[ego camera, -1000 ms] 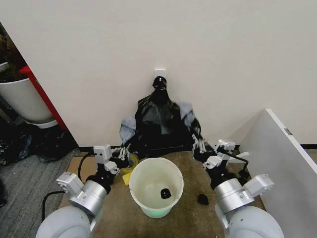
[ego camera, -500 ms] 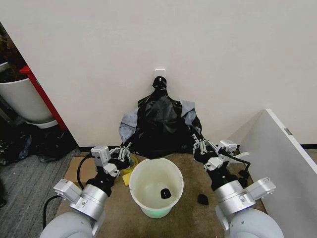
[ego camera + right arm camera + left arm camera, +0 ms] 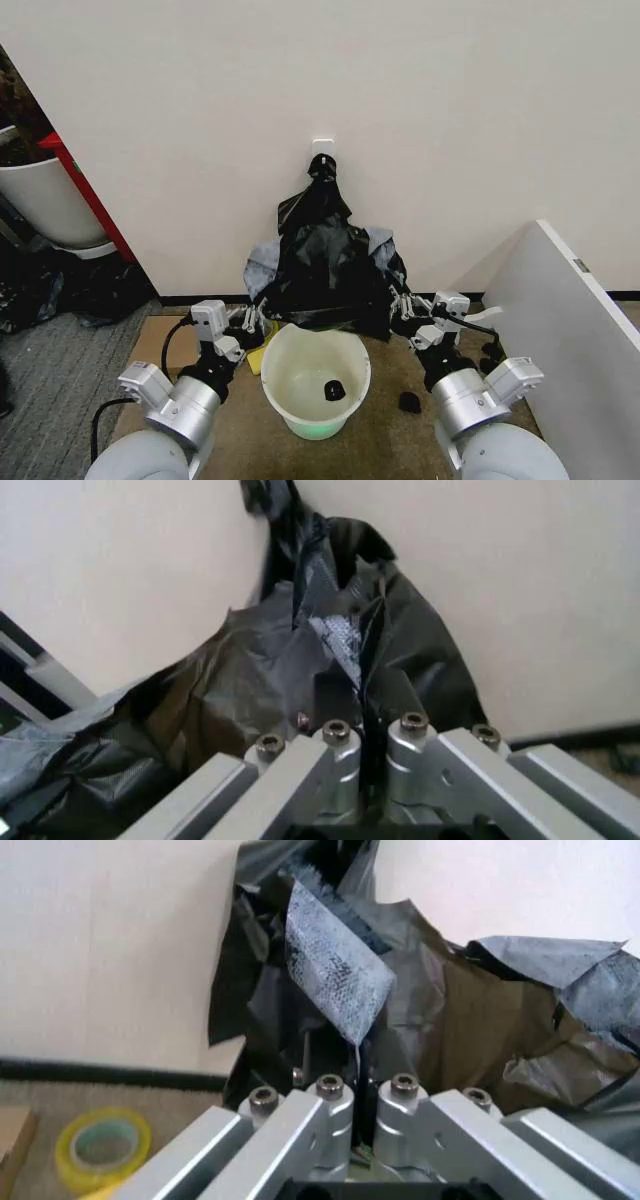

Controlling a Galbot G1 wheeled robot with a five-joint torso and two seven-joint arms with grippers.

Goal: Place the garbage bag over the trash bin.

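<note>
The black garbage bag [image 3: 325, 265] hangs spread against the wall, in front of another black bag on a white hook [image 3: 322, 150]. Its lower edge reaches the far rim of the white trash bin [image 3: 300, 360], which stands upright on the floor between my arms. My left gripper [image 3: 251, 319] is shut on the bag's left lower edge, with thin film pinched between its fingers [image 3: 357, 1069]. At the opposite corner, my right gripper [image 3: 400, 302] is shut on the right lower edge [image 3: 363, 696]. A small black scrap [image 3: 333, 388] lies inside the bin.
A yellow tape roll [image 3: 100, 1149] lies on the floor beside my left gripper. A black lump [image 3: 408, 402] sits right of the bin. A white panel [image 3: 575, 310] stands at the right. A big white plant pot [image 3: 40, 205] is at the far left.
Both grippers have drawn down and back toward the bin with the bag's edge. The bag has moved down, and its lower edge now sits at the bin's far rim.
</note>
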